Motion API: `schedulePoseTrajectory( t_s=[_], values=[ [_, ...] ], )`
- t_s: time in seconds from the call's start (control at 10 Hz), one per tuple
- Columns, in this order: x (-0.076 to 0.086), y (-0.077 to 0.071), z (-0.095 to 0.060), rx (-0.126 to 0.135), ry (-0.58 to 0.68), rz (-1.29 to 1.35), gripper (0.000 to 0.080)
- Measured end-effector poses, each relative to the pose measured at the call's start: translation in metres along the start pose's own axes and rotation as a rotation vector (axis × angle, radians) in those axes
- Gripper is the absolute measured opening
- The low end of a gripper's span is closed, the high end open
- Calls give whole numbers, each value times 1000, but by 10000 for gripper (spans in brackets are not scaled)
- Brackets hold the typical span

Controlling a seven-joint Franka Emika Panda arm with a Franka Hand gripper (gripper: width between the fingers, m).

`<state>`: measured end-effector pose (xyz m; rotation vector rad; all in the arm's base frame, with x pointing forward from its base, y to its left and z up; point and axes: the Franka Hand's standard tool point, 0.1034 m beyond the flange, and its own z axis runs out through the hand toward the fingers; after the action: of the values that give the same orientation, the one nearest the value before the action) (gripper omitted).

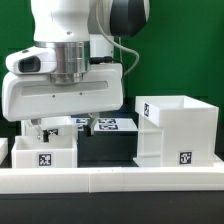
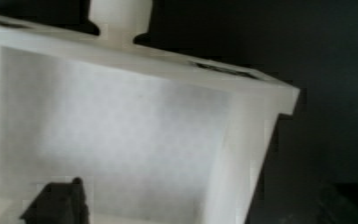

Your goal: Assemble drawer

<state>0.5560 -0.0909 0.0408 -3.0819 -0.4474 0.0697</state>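
I see the tool [image 1: 65,128] hanging low over the small white drawer box [image 1: 45,150], which sits on the black bench [image 1: 105,150] at about eight o'clock in the exterior view. Its fingers [image 2: 55,200] stand wide apart with nothing gripped. In the wrist view the drawer box fills most of the picture beneath them, with a round knob [image 2: 119,18] sticking out from one wall. The larger open white case [image 1: 175,130] stands at four o'clock, apart from the drawer box. The marker board [image 1: 105,124] lies behind, between the two.
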Motion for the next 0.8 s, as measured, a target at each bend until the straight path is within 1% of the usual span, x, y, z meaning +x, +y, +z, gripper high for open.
schedulePoseTrajectory(
  t_s=[0.3, 0.6, 0.8],
  values=[
    [-1, -3, 23, -27, 23, -9, 649],
    [1, -8, 32, -42, 34, -23, 649],
    [-1, -7, 34, -42, 30, -22, 649]
  ],
)
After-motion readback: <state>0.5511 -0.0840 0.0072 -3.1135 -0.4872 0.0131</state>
